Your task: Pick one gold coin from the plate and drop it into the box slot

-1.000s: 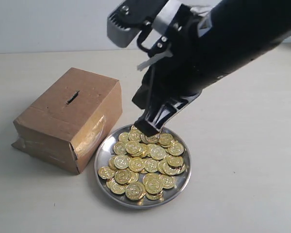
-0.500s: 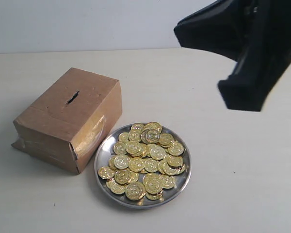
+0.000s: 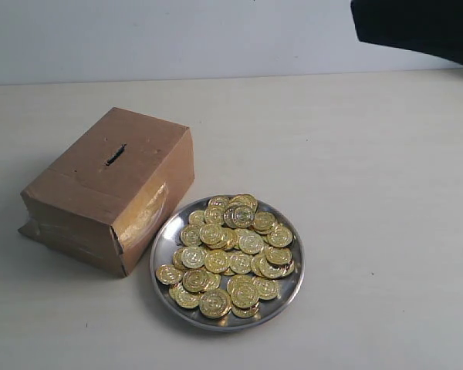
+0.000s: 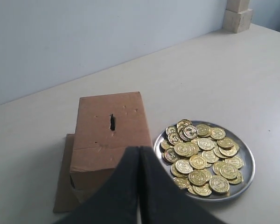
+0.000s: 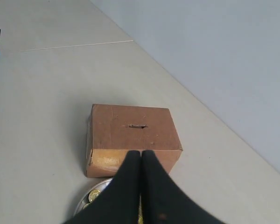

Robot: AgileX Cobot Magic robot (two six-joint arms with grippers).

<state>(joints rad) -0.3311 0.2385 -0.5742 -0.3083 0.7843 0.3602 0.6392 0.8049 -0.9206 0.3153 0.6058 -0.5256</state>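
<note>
Across the exterior view, you have a pale table carrying all items. Next in size, a dark arm section fills the upper right corner of that view, well apart from the work. You have the brown box on the left of the table, lid panel uppermost, with glossy tape on its near face. It rests on a flat cardboard sheet that shows past one side. Just beside the box, to its right and nearer the exterior camera, sits the round silver plate. Its rim lies close to the box's lower corner; contact cannot be confirmed. Your left hand shows both fingers pressed together, raised above the table with box and plate below it. Your right hand likewise has its fingers closed flat against each other, high above box and plate. Nothing is pinched between them. Gold coins lie heaped on the plate, overlapping, all within the rim. Smallest item: the slot, a short dark slit in the lid panel, fully in view.
</note>
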